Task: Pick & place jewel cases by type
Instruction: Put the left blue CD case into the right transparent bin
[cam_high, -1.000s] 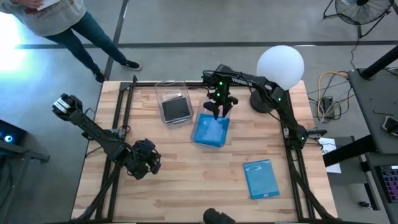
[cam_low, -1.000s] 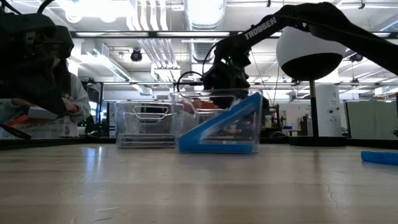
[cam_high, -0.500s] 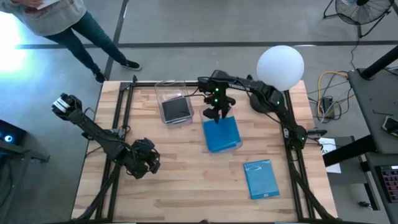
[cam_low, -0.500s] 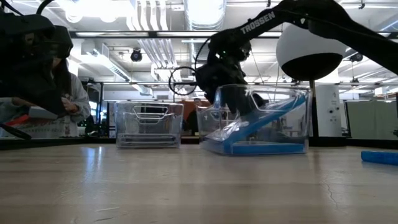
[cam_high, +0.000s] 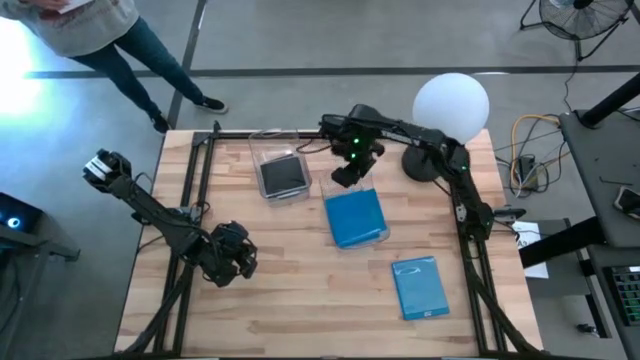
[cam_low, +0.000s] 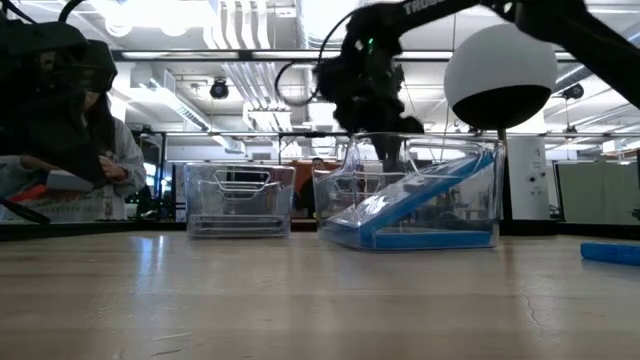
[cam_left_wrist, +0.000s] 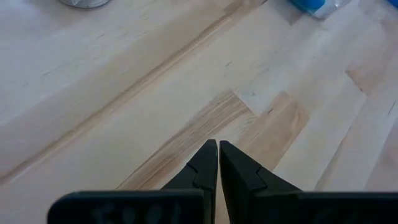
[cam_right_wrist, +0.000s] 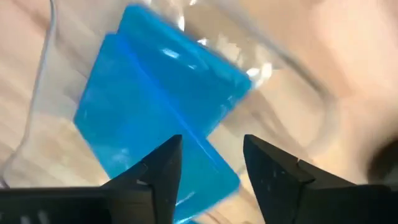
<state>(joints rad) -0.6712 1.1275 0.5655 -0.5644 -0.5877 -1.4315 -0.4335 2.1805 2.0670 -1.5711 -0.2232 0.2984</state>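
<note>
Now the right gripper (cam_high: 344, 176) hangs over the far end of the clear bin (cam_high: 380, 236), fingers apart and holding nothing — two blue jewel cases (cam_right_wrist: 155, 118) lie inside, one leaning against the wall. A third blue case (cam_high: 419, 287) lies flat on the table, well apart and nearer the front. To fetch it cleanly, I'd rise clear of the bin rim first, then descend squarely over one edge. The left gripper (cam_left_wrist: 217, 163) waits clenched and empty, low over bare wood.
</note>
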